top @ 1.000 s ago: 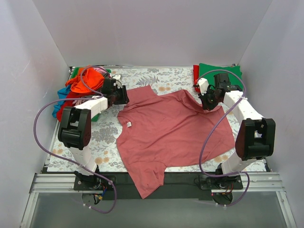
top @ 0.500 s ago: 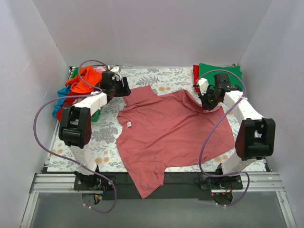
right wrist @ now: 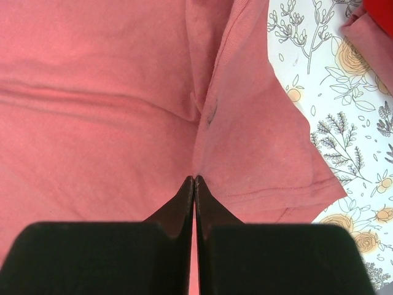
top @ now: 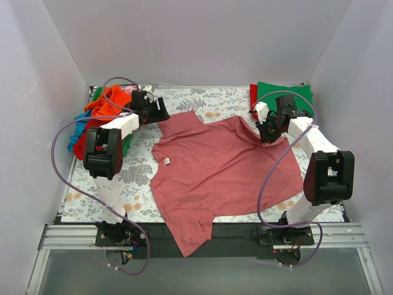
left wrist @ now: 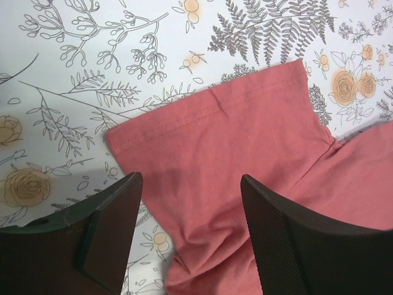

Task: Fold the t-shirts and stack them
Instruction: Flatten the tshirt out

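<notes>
A large dusty-rose t-shirt (top: 221, 172) lies spread front-up on the floral table covering (top: 138, 169), its near sleeve hanging over the near edge. My left gripper (top: 158, 114) hovers open over the shirt's left sleeve (left wrist: 221, 129); its fingers (left wrist: 126, 196) straddle a small pucker of fabric without touching it, and the left gripper (left wrist: 189, 184) holds nothing. My right gripper (top: 268, 131) is shut at the far side of the shirt near its hem. Creases in the shirt run to the right gripper (right wrist: 194, 179), which pinches a fold of it.
A loose heap of orange, red, blue and green t-shirts (top: 101, 114) sits at the back left beside the left arm. A folded green t-shirt (top: 285, 93) rests on a red one (top: 253, 98) at the back right corner. White walls enclose three sides.
My left gripper has opened wider and drawn back toward the far edge. The right arm has stayed still.
</notes>
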### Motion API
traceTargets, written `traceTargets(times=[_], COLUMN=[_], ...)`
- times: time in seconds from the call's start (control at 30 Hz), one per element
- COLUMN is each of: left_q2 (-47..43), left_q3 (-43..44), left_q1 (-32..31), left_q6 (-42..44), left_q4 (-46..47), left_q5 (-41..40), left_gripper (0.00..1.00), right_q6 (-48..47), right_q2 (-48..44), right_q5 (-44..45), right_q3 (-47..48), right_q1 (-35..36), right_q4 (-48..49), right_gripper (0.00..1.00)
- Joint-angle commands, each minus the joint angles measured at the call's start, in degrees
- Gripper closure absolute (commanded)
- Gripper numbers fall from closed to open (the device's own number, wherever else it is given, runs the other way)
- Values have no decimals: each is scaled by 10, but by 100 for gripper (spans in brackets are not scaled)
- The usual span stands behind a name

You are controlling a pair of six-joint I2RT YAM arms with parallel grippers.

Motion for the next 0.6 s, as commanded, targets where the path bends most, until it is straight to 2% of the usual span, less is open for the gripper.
traceTargets(times=[0.0, 0.33, 0.43, 0.57], left_q2=[11, 100, 122, 103], left_q3=[38, 137, 164, 132], left_q1=[4, 4, 4, 4], left_q6=[-6, -16, -25, -35], left_q4=[-7, -37, -61, -54], left_q5=[26, 34, 11, -33], left_gripper=[36, 38, 42, 44], right_q6=[7, 9, 9, 9], right_q2=[4, 11, 9, 8], right_q5=[-13, -19, -20, -24], right_q3=[19, 26, 24, 23], right_q1=[-4, -4, -4, -4], right_q4=[7, 7, 7, 7], right_gripper=[99, 99, 99, 99])
